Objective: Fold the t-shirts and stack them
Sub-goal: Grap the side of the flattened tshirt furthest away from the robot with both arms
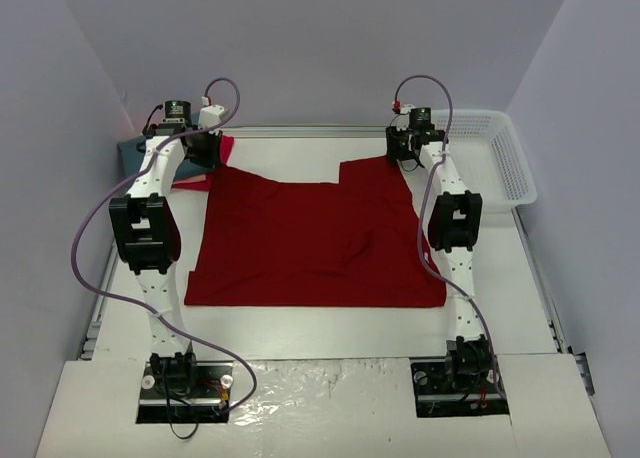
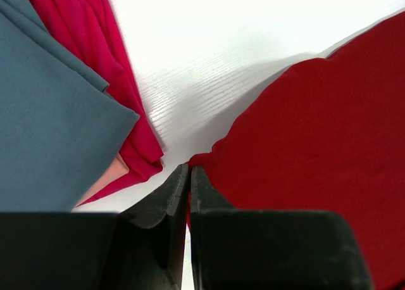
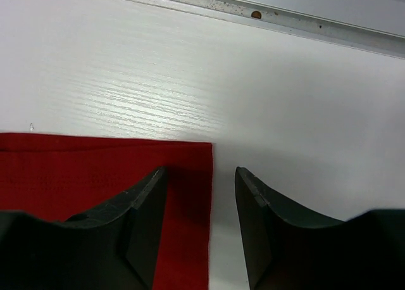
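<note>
A deep red t-shirt (image 1: 320, 243) lies spread flat across the middle of the table. My left gripper (image 1: 212, 150) is at its far left corner. In the left wrist view that gripper (image 2: 190, 170) is shut, with a strip of the deep red t-shirt (image 2: 316, 144) pinched between its fingers. My right gripper (image 1: 403, 150) stands open over the far right corner. Its left finger (image 3: 149, 189) is above the red cloth (image 3: 76, 170), and its right finger is above bare table. A folded slate-teal t-shirt (image 2: 50, 113) rests on a pinkish-red t-shirt (image 2: 95, 49) at the far left.
A white mesh basket (image 1: 495, 158) stands at the far right corner of the table. A metal rail (image 3: 253, 11) runs along the table's far edge, just beyond the right gripper. The folded pile (image 1: 135, 153) sits close to the left arm.
</note>
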Available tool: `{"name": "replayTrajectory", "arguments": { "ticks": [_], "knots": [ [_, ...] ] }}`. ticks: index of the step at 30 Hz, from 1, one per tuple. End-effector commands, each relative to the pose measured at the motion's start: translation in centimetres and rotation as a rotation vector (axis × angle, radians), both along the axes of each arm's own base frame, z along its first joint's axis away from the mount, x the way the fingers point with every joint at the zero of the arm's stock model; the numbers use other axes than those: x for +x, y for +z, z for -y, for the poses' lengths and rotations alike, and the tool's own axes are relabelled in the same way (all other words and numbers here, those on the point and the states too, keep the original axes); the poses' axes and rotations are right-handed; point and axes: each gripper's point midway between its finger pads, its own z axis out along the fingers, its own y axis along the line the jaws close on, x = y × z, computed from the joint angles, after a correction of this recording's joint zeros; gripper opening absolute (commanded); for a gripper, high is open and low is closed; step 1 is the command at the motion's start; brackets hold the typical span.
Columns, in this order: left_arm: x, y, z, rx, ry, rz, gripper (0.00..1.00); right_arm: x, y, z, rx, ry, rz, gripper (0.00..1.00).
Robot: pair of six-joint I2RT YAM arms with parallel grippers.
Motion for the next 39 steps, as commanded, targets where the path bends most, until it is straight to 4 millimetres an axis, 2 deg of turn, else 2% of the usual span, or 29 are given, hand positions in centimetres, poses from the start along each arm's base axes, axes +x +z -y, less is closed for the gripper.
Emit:
{"name": "replayTrajectory", "arguments": {
  "ticks": [1,5,13,21,29,36,37,39],
  "knots": [
    [0.0,2.7,0.2,0.02,-0.017,0.066,0.02,0.9,0.6,0.6,0.054,-0.03,0.021,0.42],
    [0.1,2.5,0.1,0.024,-0.015,0.062,0.02,0.6,-0.1,0.5,0.104,-0.03,-0.003,0.41],
    [0.2,2.2,0.2,0.022,-0.018,0.049,0.02,-0.1,0.1,0.0,0.131,0.01,-0.022,0.31],
    [0.2,1.8,0.2,0.024,-0.021,0.042,0.02,-0.6,0.2,-0.8,0.147,0.049,-0.033,0.31],
    [0.2,1.7,0.3,0.022,-0.03,0.038,0.02,-1.2,-1.0,-1.4,0.111,0.074,-0.056,0.26],
    [0.2,1.4,0.3,0.019,-0.034,0.032,0.02,-1.7,-2.3,-1.5,0.072,0.081,-0.084,0.19],
    [0.1,1.2,0.3,0.019,-0.035,0.028,0.02,-1.7,-2.5,-1.5,0.062,0.081,-0.084,0.13],
    [0.2,1.3,0.3,0.019,-0.035,0.029,0.02,-1.7,-2.5,-1.5,0.057,0.082,-0.084,0.1]
  ]
}}
